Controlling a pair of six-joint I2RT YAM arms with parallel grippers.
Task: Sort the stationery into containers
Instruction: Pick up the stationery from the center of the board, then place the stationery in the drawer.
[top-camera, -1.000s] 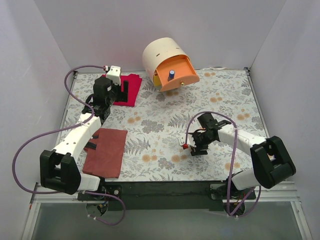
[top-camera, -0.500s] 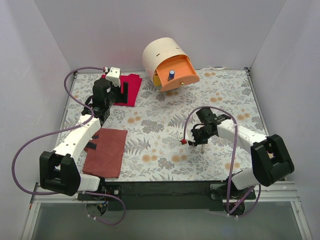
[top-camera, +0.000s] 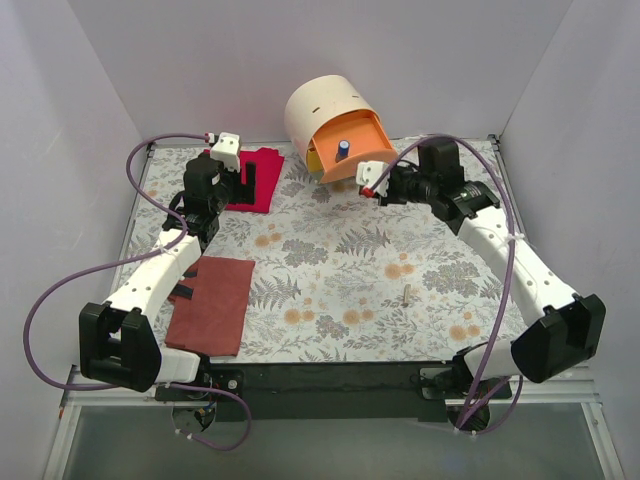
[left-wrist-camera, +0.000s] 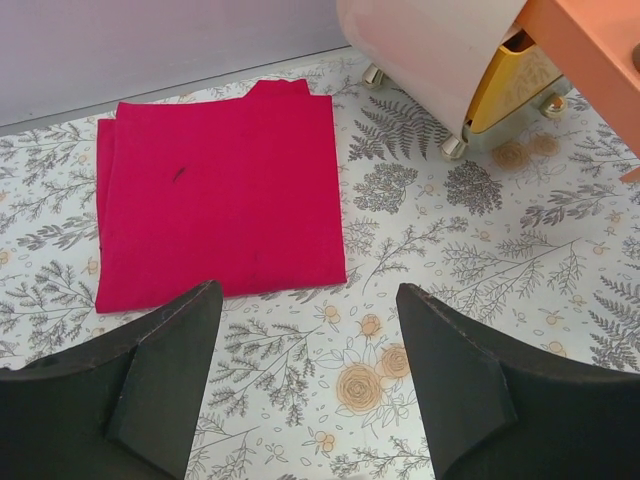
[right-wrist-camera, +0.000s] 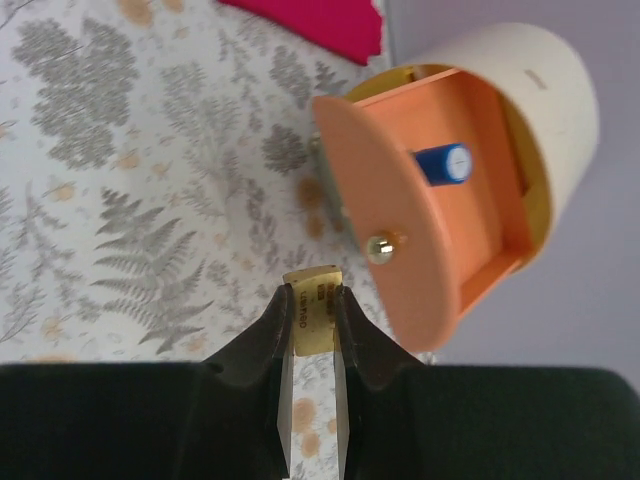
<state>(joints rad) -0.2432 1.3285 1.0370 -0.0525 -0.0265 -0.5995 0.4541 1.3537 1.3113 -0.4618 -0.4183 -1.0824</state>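
The cream cabinet (top-camera: 318, 105) stands at the back with its orange drawer (top-camera: 362, 152) pulled out; a blue cylinder stands inside. My right gripper (top-camera: 385, 185) hovers just in front of that drawer, shut on a tiny tan block (right-wrist-camera: 312, 318), close to the drawer's knob (right-wrist-camera: 380, 248). A second tan block (top-camera: 406, 295) stands on the table near the front. My left gripper (left-wrist-camera: 310, 370) is open and empty, hanging over the table just short of the red cloth (left-wrist-camera: 220, 190). The yellow drawer (left-wrist-camera: 515, 85) shows below the orange one.
A rust-brown cloth (top-camera: 212, 303) lies at the front left beside the left arm. The red cloth (top-camera: 262, 180) lies at the back left. White walls close in the floral table (top-camera: 330, 270) on three sides.
The right gripper shut on a tan block near the table's front, then lifted it and carried it back to the open orange drawer. The left arm stayed put.
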